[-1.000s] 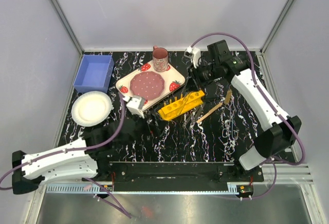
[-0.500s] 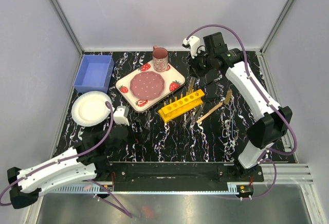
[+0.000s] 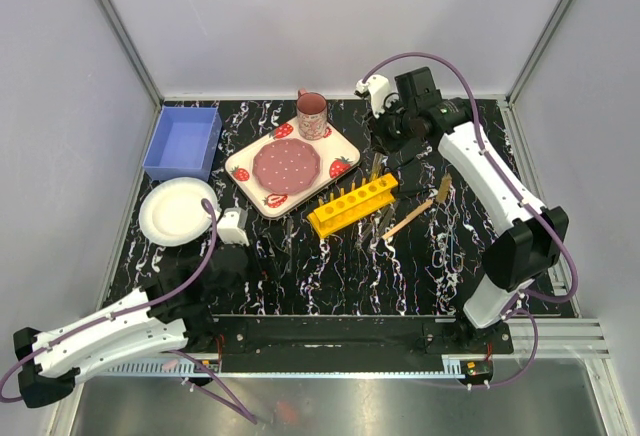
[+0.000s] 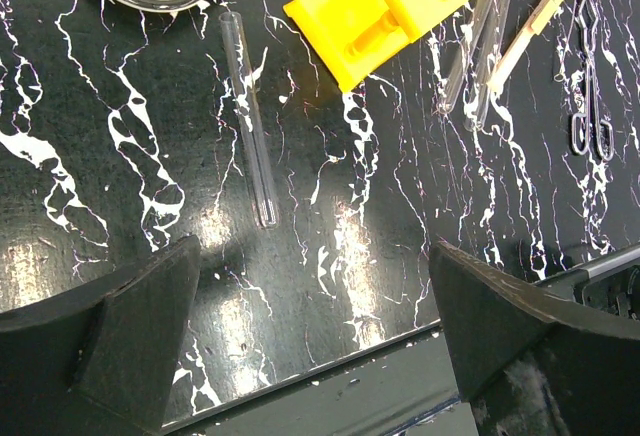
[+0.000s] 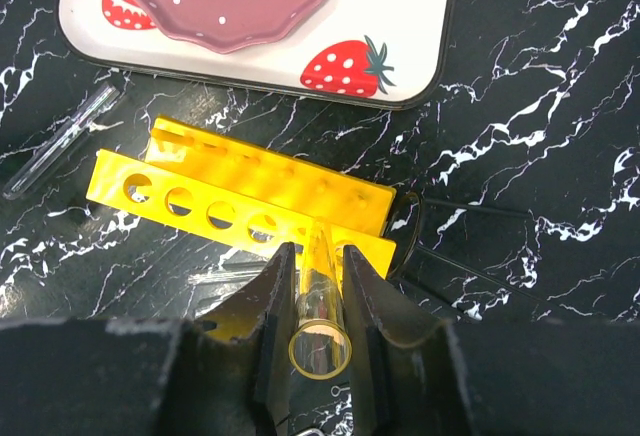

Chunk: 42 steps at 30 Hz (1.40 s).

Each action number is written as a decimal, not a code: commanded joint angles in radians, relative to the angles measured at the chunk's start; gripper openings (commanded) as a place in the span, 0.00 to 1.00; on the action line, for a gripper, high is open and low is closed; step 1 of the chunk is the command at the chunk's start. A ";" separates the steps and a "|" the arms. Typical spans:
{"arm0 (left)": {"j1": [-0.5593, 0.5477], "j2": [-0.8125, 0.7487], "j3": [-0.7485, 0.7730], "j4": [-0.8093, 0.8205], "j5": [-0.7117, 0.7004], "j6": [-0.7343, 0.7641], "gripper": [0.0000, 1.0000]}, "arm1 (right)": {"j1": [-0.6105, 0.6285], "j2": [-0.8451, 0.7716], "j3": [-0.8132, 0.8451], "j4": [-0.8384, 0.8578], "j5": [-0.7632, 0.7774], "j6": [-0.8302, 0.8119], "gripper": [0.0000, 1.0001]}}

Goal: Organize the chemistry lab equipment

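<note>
The yellow test-tube rack (image 3: 352, 204) lies on the black marbled table, right of the middle. My right gripper (image 5: 316, 256) is shut on a clear tube (image 5: 320, 301) and hangs over the rack's (image 5: 250, 196) right end. The tube's far tip reaches the rack's top bar; whether it sits in a hole I cannot tell. My left gripper (image 4: 310, 266) is open and holds nothing, near the table's front edge. A loose tube (image 4: 250, 116) lies ahead of it, left of the rack (image 4: 400, 6). More tubes (image 4: 480, 56), a wooden-handled brush (image 3: 420, 211) and slim dark metal tools (image 4: 590, 106) lie right of the rack.
A strawberry-patterned plate (image 3: 292, 164) and a pink mug (image 3: 312, 114) stand behind the rack. A blue bin (image 3: 183, 143) sits at the back left, with a white paper plate (image 3: 178, 210) in front of it. Frame posts and walls close in the table.
The right gripper has swung back and slightly right with its tube, ending over the rack's right end. The left arm has drawn back towards the front left, away from the strawberry plate.
</note>
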<state>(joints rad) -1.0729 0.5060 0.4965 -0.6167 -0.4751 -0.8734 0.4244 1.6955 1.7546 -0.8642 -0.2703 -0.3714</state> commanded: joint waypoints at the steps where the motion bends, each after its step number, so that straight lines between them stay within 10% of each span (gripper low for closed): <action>1: 0.005 0.003 -0.010 0.012 0.001 -0.016 0.99 | -0.004 -0.030 -0.030 0.013 0.009 -0.001 0.18; 42: 0.005 0.009 -0.036 0.028 0.010 -0.024 0.99 | -0.009 -0.040 -0.069 0.027 -0.032 0.000 0.20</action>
<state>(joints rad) -1.0721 0.5201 0.4660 -0.6270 -0.4717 -0.8890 0.4225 1.6444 1.6627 -0.8505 -0.2821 -0.3698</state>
